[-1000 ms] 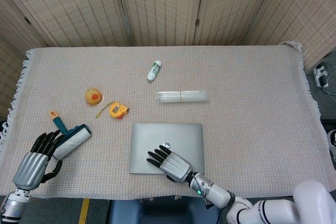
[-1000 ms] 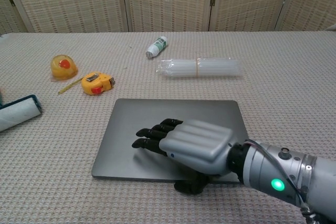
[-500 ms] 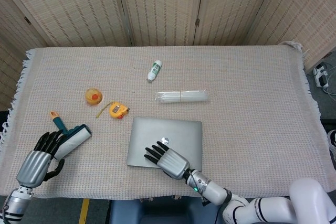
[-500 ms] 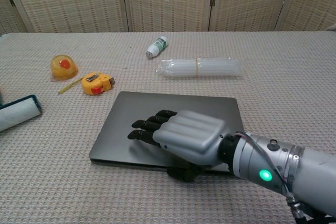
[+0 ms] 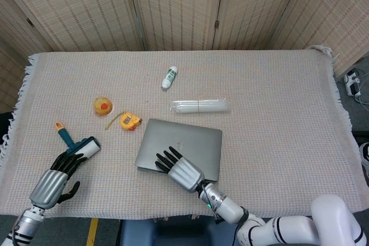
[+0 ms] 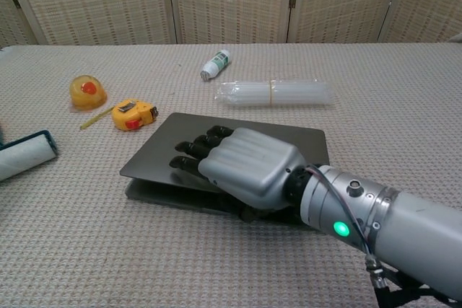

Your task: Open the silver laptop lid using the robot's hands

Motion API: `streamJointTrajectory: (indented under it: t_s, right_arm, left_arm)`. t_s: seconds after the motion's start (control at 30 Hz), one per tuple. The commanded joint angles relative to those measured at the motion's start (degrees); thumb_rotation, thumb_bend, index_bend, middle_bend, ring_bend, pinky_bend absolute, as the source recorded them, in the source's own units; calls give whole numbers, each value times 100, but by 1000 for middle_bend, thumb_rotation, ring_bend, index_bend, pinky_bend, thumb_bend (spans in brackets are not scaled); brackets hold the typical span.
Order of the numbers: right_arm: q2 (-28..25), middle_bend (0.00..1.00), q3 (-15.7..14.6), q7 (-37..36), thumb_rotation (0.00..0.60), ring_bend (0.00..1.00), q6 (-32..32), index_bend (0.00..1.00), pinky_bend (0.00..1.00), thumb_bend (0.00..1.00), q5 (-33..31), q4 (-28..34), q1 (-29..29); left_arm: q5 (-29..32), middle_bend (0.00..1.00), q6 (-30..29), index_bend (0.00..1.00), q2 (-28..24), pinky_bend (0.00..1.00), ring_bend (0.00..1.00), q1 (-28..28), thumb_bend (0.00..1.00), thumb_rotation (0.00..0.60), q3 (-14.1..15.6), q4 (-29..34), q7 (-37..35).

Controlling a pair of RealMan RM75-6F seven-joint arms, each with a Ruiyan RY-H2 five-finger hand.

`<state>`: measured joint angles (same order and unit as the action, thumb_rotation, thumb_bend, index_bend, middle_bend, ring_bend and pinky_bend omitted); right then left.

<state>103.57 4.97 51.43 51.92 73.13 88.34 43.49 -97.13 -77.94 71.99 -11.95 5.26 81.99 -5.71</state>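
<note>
The silver laptop [image 6: 238, 142] sits near the tablecloth's front edge, lid cracked open. Your right hand [image 6: 242, 171] grips that lid edge, thumb beneath for leverage. Your left hand [image 5: 56, 180] hovers spread, holding nothing, near the front-left corner.

Bright, even indoor light; soft shadows, sharp focus.
</note>
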Motion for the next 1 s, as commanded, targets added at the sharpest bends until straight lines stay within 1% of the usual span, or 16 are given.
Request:
streamJointTrajectory:
  t_s: [0.03,0.17,0.23,0.33,0.5,0.63,0.77,1.0]
  right_arm:
    - [25,0,77,412,600,0,213,0,0,663,-225,130,50]
    - [22,0,117,623,600,0,305,0,0,665,-389,213,95]
    - [21,0,121,710,600,0,354,0,0,664,-439,238,121]
    - [27,0,122,827,600,0,433,0,0,665,-507,260,150]
    - [33,0,136,930,600,0,538,0,0,664,-590,283,197]
    - [28,0,140,1007,600,0,628,0,0,665,-637,301,229]
    - [19,0,121,1064,600,0,698,0,0,665,-673,325,258]
    - [25,0,87,1092,600,0,767,0,0,665,-722,297,302]
  left_arm:
    - [-139,142,237,165,64,0,131,-135,553,600,156,-116,-148]
    - [-283,137,567,148,118,0,115,-328,552,600,308,-169,-349]
    - [-373,120,765,118,168,0,93,-475,553,600,363,-200,-444]
    - [-516,82,923,73,280,0,63,-674,553,600,371,-230,-454]
    - [-593,50,1216,41,507,0,36,-1006,553,600,298,-239,-488]
    - [-558,23,1544,12,679,0,12,-1263,557,600,233,-208,-348]
    - [-414,7,1885,2,882,0,0,-1493,563,600,129,-173,-146]
    - [-63,0,2281,0,1188,0,0,-1779,564,600,-72,-172,-25]
